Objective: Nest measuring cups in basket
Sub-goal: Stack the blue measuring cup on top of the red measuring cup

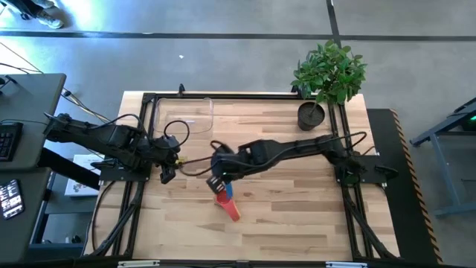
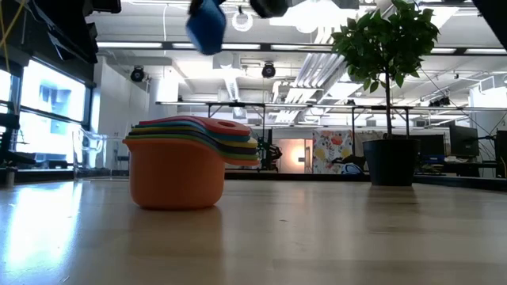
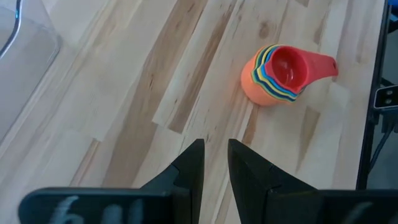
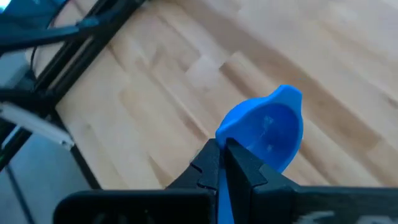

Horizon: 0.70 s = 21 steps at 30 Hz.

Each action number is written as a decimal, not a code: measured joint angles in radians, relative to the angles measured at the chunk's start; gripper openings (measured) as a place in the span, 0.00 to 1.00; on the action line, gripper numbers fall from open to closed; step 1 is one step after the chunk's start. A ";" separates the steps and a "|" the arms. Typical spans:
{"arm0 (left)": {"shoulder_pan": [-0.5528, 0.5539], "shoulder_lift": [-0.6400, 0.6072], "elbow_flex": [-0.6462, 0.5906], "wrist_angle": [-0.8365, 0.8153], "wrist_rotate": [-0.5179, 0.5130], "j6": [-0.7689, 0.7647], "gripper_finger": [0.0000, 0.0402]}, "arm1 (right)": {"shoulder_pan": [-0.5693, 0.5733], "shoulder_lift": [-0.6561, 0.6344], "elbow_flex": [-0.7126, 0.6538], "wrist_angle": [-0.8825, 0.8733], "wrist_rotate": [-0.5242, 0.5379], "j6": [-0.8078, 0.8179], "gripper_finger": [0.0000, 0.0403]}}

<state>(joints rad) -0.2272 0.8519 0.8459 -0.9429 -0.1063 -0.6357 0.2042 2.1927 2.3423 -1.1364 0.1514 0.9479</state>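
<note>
My right gripper (image 1: 218, 181) is shut on a blue measuring cup (image 4: 267, 134) and holds it in the air over the table's middle; the low view shows that cup (image 2: 207, 28) high above the table. Just nearer the table's near edge, the other measuring cups stand nested in one stack (image 1: 230, 208), orange outermost (image 2: 176, 178) and red innermost (image 3: 287, 65), resting on the orange cup's base. The clear basket (image 1: 184, 117) stands at the far left of the table. My left gripper (image 3: 216, 163) hovers at the left side, narrowly open and holding nothing. My right gripper pinches the blue cup's flat handle (image 4: 222, 144) between its two fingers. The cup is lifted clear of the table, and its bowl sticks out beyond the fingertips with the hollow side facing the wrist camera.
A dark plant pot (image 1: 312, 115) with a leafy plant stands at the far right corner; it shows as pot (image 2: 391, 162) in the low view. Black frame rails (image 1: 141, 171) run along the table's left and right sides. Bare wood (image 1: 297, 216) lies near and right of the stack.
</note>
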 joint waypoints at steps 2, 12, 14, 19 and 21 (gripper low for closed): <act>0.000 0.000 0.000 0.000 0.000 0.000 0.16 | 0.005 0.033 0.011 0.028 -0.049 -0.025 0.00; 0.000 0.000 0.000 -0.003 -0.007 0.003 0.16 | 0.043 0.048 -0.099 0.106 -0.153 -0.025 0.00; 0.000 0.001 0.000 -0.003 -0.007 0.003 0.16 | 0.052 0.049 -0.099 0.113 -0.153 -0.030 0.00; 0.000 0.001 0.000 -0.003 -0.008 0.004 0.16 | 0.066 0.077 -0.099 0.129 -0.149 -0.041 0.00; 0.000 0.001 0.000 -0.003 -0.008 0.010 0.16 | 0.071 0.096 -0.099 0.132 -0.160 -0.050 0.00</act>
<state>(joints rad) -0.2272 0.8524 0.8459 -0.9459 -0.1143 -0.6259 0.2754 2.2892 2.2433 -1.0046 -0.0088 0.8978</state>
